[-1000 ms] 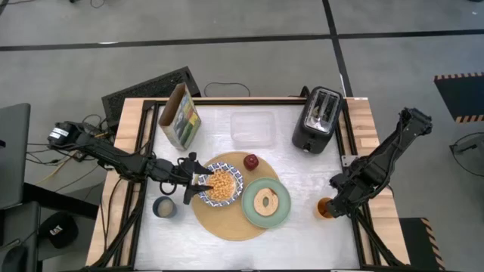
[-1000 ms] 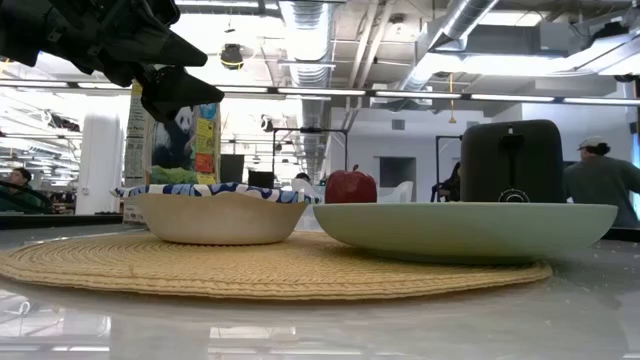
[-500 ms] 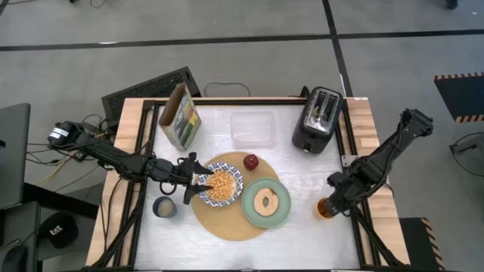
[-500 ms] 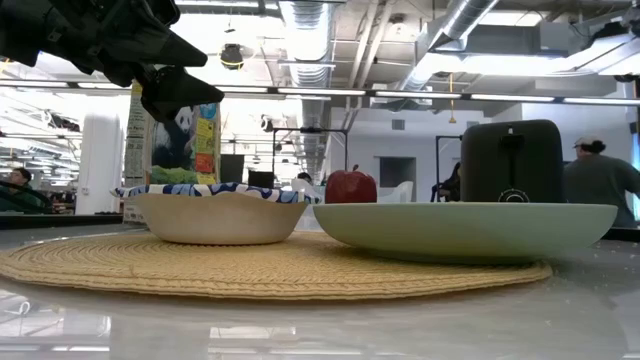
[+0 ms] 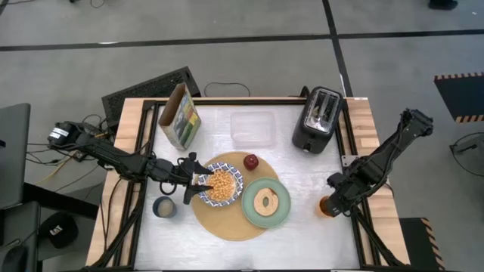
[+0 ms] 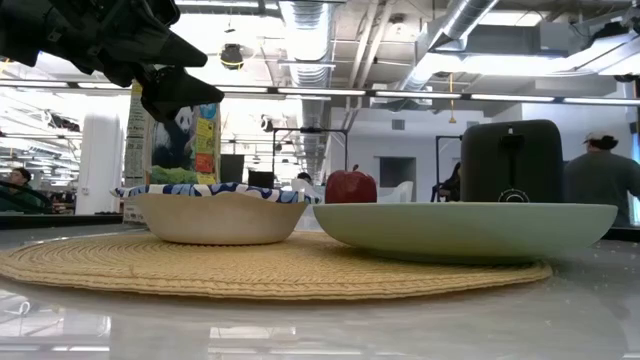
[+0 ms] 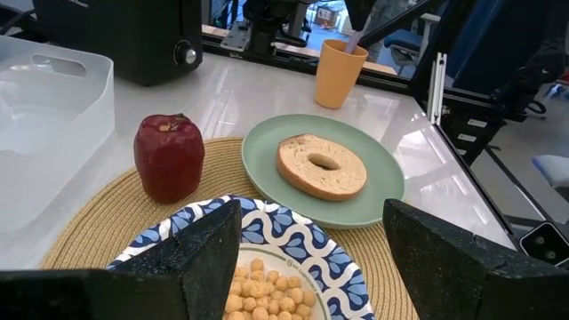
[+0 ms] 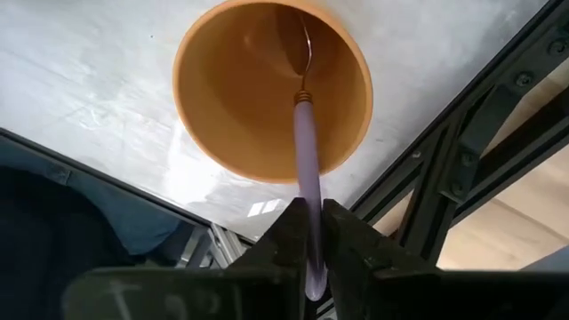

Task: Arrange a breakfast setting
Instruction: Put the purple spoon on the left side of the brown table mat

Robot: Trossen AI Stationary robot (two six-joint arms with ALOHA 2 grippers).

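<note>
My left gripper [image 5: 198,183] hovers wide open and empty over the near rim of the blue-and-white bowl [image 5: 220,184], which is full of cereal and sits on the tan mat [image 5: 227,223]. Just past the bowl from it: the apple [image 7: 169,156] and the green plate [image 7: 378,200] carrying a ring-shaped toast piece [image 7: 322,166]. The cereal box [image 5: 181,115] stands well behind that arm. My right gripper [image 8: 311,236] is pinched on the spoon [image 8: 305,169] handle, its bowl end down inside the orange cup [image 8: 227,98] directly below. I judge the spoon fetch is the step in hand; next I need a straight lift clear of the cup, then a carry to the mat.
</note>
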